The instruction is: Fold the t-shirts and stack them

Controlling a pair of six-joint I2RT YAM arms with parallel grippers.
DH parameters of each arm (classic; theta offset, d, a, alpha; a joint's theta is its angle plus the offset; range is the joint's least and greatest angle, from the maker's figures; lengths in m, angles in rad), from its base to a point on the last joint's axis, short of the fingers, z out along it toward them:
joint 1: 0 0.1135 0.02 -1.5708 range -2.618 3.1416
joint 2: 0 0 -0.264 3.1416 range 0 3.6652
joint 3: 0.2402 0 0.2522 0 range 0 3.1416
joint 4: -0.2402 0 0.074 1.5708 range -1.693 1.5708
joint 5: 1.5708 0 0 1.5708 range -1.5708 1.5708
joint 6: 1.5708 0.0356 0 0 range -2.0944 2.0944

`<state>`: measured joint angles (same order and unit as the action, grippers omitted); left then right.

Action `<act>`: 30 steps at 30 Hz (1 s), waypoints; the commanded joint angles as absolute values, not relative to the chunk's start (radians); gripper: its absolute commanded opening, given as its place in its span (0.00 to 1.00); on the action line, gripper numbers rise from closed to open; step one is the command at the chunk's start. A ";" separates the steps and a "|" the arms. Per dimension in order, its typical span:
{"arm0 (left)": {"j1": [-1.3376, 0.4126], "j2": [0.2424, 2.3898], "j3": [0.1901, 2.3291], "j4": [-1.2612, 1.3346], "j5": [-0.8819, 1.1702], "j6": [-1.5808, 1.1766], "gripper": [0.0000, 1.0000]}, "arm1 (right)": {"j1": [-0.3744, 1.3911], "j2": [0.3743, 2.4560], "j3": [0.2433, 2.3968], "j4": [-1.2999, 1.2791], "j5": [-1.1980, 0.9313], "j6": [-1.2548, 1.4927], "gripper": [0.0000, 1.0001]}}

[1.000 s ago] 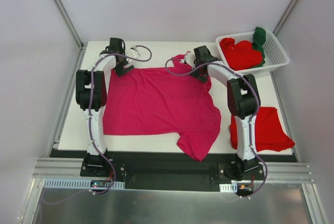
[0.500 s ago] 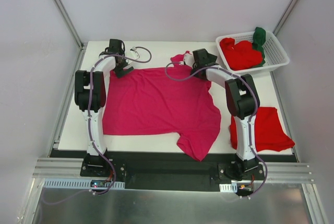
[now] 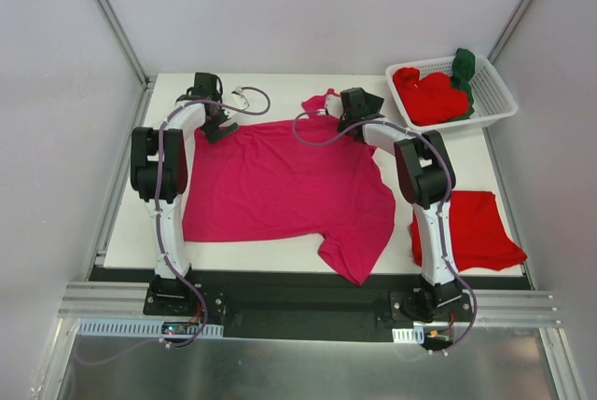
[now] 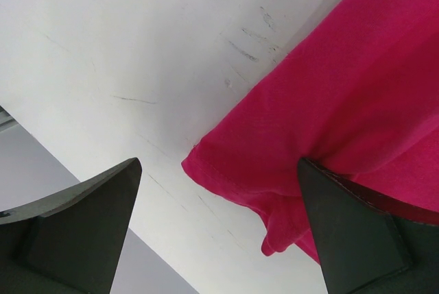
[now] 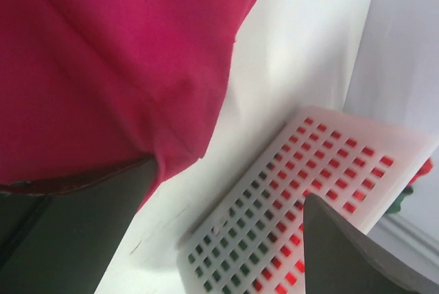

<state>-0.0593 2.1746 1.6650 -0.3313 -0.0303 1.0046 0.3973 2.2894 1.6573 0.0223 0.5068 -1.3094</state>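
Note:
The magenta-pink t-shirt [image 3: 280,181] lies spread on the white table, one sleeve hanging over the near edge. My left gripper [image 3: 216,122] is open at the shirt's far left corner; in the left wrist view [image 4: 218,164] the cloth corner [image 4: 343,88] lies between the fingers and against the right one. My right gripper [image 3: 353,113] is open at the far right part of the shirt; in the right wrist view [image 5: 232,179] the cloth [image 5: 103,54] rests over the left finger. A folded red t-shirt [image 3: 471,229] lies at the near right.
The white slotted basket [image 3: 494,83] stands at the far right corner, holding red shirts [image 3: 429,94] and a dark green one [image 3: 464,66]; its wall shows in the right wrist view [image 5: 295,191]. A cable runs along each of my arms.
My right gripper has moved slightly toward the far edge, and the shirt's right side and near sleeve have barely shifted. The left gripper has barely moved.

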 commanded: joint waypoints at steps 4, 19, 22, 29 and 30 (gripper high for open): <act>-0.063 2.118 1.647 -0.374 -0.025 1.019 0.99 | 0.376 2.339 1.723 0.074 0.509 -1.353 0.96; -0.051 2.129 1.652 -0.376 -0.011 1.014 0.99 | 0.357 2.175 1.755 -0.161 0.502 -1.214 0.96; -0.057 2.137 1.661 -0.376 -0.009 1.009 0.99 | 0.367 2.102 1.763 -0.219 0.483 -1.181 0.96; -0.080 2.108 1.638 -0.376 -0.009 0.996 0.99 | 0.376 1.941 1.746 -0.378 0.454 -1.134 0.96; -0.081 2.094 1.625 -0.377 -0.009 0.994 0.99 | 0.377 1.931 1.750 -0.414 0.443 -1.125 0.96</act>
